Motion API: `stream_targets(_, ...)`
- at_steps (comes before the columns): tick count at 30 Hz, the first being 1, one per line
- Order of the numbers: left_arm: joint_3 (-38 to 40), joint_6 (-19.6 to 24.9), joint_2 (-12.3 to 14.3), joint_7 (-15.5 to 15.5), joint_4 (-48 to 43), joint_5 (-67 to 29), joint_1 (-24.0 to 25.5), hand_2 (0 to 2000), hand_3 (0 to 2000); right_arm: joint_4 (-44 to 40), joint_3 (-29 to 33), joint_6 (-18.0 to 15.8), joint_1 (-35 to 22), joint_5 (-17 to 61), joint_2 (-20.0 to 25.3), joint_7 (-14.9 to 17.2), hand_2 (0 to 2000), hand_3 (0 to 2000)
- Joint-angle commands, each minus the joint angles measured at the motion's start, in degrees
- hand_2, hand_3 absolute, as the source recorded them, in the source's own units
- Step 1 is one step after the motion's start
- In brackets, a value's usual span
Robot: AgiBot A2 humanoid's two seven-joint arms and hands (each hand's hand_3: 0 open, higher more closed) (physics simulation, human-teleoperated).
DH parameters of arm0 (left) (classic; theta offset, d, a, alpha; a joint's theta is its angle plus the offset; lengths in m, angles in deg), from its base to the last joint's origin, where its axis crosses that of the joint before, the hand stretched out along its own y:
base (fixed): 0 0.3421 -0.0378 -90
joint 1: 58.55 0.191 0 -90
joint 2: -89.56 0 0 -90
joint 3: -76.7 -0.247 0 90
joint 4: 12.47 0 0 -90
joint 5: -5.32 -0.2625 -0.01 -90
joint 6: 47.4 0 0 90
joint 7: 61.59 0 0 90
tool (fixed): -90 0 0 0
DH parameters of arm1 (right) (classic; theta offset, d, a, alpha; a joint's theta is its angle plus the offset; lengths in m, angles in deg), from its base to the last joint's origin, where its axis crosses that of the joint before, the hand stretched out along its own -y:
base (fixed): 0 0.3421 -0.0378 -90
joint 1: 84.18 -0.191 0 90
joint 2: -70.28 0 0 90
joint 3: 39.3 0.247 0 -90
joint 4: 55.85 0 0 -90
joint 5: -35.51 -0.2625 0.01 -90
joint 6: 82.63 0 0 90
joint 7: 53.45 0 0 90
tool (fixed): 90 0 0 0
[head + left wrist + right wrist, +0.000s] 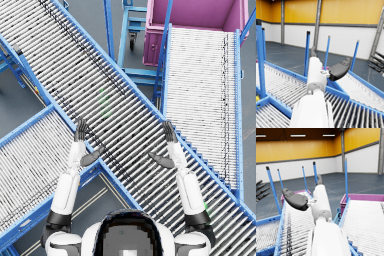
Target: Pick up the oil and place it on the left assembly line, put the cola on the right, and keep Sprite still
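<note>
Zero bottles to be made out on the rollers: no oil, no cola, no Sprite in any view. Only a faint greenish smear on the long diagonal blue-framed roller conveyor, too vague to name. Cannot therefore say where the oil sits or how it looks; probably somewhere out of view.

Judged as the waiting step, ahead of the first pick, with none of the task done.

Left dark hand up over the near edge of the diagonal conveyor, fingers apart, thumb out to the side, nothing gripped. Right dark hand likewise spread and empty, above the same rollers and well apart from the other. Same in both wrist views: thumbs clear of fingers, nothing between them.

Grey-rollered left assembly line below and beside the left arm. Right assembly line off beyond the right hand, ending at a pink bin.

Next move, as a judgement: calls for waiting until a bottle shows, telling oil from the two soft drinks, then closing round the oil and carrying it to the left line. No touching the Sprite.
</note>
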Motion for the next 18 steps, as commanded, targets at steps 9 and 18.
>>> stream_targets(9, 4.5, 2.8, 3.5, -2.8, -1.7, 0.0, -4.1, 0, 0, 2.4, 3.8, 2.8, -3.0, 0.0, 3.0, -2.8, 0, 0)
stream_targets(18, 9.8, 3.0, 5.4, -3.0, -2.1, 0.0, -7.4, 0, 0, 3.4, 7.8, 2.9, -5.1, 0.0, 4.9, -3.0, 0, 0)
